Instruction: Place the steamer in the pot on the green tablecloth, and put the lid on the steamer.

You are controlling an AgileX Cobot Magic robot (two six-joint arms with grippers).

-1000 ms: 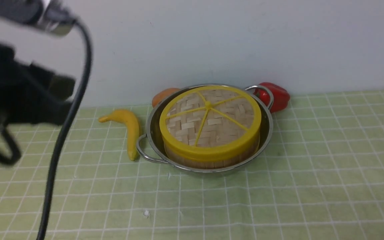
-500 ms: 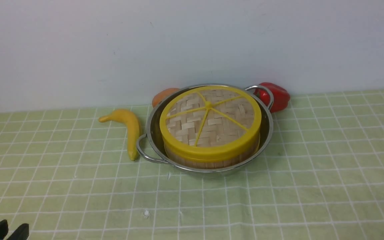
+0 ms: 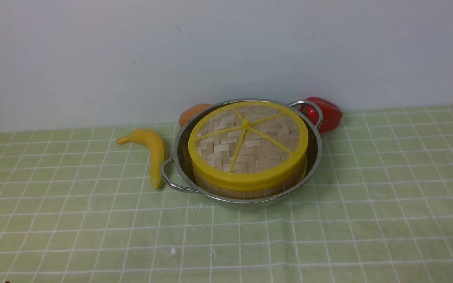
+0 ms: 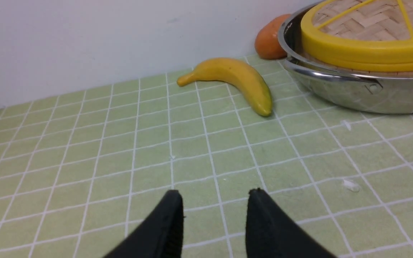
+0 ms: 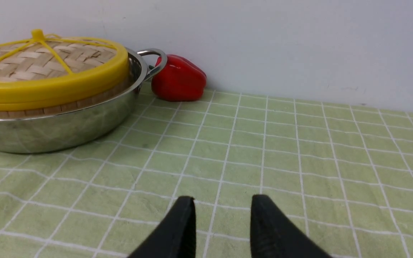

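Pot [image 3: 246, 151] sits on green tablecloth [image 3: 328, 236] near the wall, steamer [image 3: 250, 188] inside it, lid [image 3: 248, 139] seated flat on the steamer. Banana [image 3: 151, 151] just left of pot, orange [image 3: 193, 112] behind it, red pepper [image 3: 326, 112] by the far-right handle. Left gripper [image 4: 213, 200] and right gripper [image 5: 222, 206] both low over bare cloth, jaws apart, holding nothing, well clear of pot.

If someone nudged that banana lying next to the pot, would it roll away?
Probably not far. The banana is curved and lies flat on the green tablecloth, so it would likely pivot or slide rather than roll. Its glossy, uniform skin suggests a light plastic model, perhaps slippery.
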